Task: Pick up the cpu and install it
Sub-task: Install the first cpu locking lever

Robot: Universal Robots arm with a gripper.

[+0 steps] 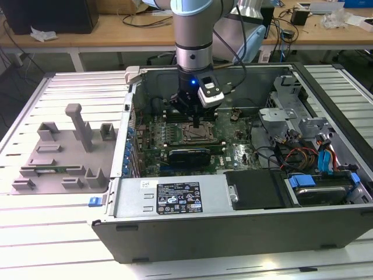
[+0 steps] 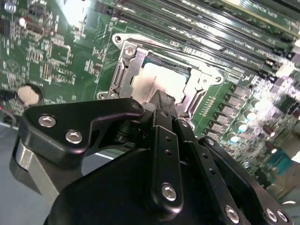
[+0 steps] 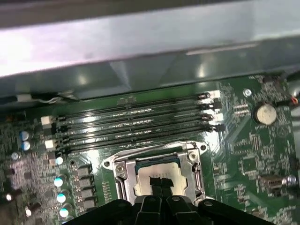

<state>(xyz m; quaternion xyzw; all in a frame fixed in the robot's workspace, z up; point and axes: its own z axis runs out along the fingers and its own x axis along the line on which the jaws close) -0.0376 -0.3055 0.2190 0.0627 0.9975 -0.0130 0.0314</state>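
The cpu (image 2: 157, 79), a pale silver square, lies flat inside the metal-rimmed socket frame (image 2: 123, 60) on the green motherboard. It is also seen in the first wrist view, as the cpu (image 3: 154, 169) inside the frame (image 3: 119, 168). My gripper (image 2: 161, 97) stands straight over it, its black fingers drawn together with the tips at the chip's top face and nothing between them. In the exterior view my gripper (image 1: 198, 123) reaches down into the open computer case, right above the socket frame (image 1: 198, 135).
Memory slots (image 3: 136, 124) run beside the socket. A long black card (image 1: 189, 155) lies just in front of it. Case walls (image 1: 131, 116), a drive cage (image 1: 285, 105) and cables (image 1: 303, 154) ring the board. A grey fixture (image 1: 64, 151) sits outside on the exterior view's left.
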